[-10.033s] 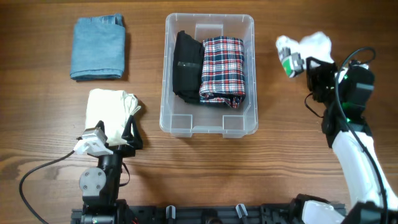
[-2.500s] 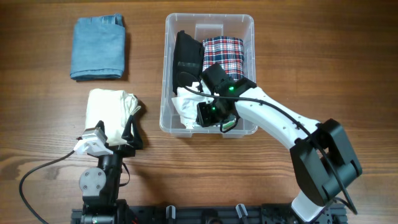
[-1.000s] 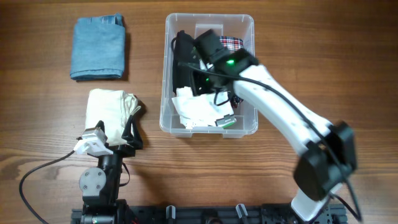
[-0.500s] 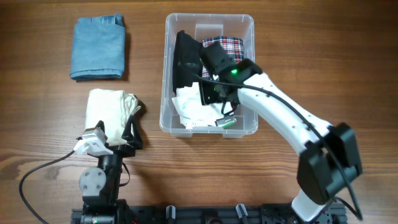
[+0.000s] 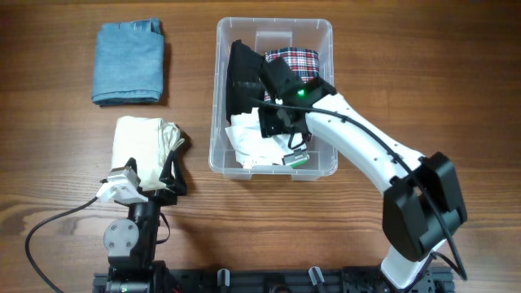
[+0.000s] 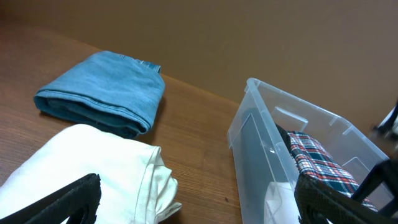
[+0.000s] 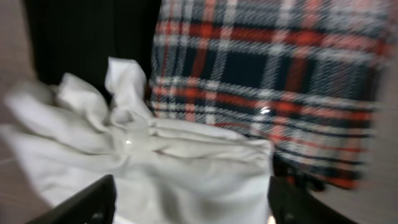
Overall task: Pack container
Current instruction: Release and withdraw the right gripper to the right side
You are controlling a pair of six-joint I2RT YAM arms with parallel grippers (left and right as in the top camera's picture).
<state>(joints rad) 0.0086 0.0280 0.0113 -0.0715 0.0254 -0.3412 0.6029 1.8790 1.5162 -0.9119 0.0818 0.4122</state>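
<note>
**A:** From above, where does the container [image 5: 218, 98] sit?

**B:** Mid-desk [image 5: 65, 138], with its long axis running away from the robot. A black garment [image 5: 240, 73] and a plaid shirt [image 5: 293, 59] lie side by side inside, and a crumpled white cloth [image 5: 256, 146] is at the near end. The right tool [image 5: 277, 129] hangs over that cloth, within the walls.

**A:** What's outside it?

**B:** A folded cream garment [image 5: 142, 142] and a folded denim piece [image 5: 128, 63], both left of the container. The left tool [image 5: 153, 177] sits at the cream garment's near edge. I'd judge the left arm the nearer one for the next pick, with the container off to its right.

**A:** And the left wrist view?

**B:** The left tool's fingers [image 6: 56, 202] are spread fully wide with nothing between them. The cream garment is just below and ahead, the denim lies beyond it, and the container wall is to the right.

**A:** Right wrist?

**B:** It's blurred. The right tool's fingers [image 7: 84, 199] stand far apart at the lower corners. The white cloth lies loose beneath them, not pinched. The plaid is behind it and the black garment is at upper left.

**A:** Any writing?

**B:** Overhead, there's a green-and-white tag [image 5: 297, 159] at the cloth's near right corner, too small to read, and nothing else is legible
</note>
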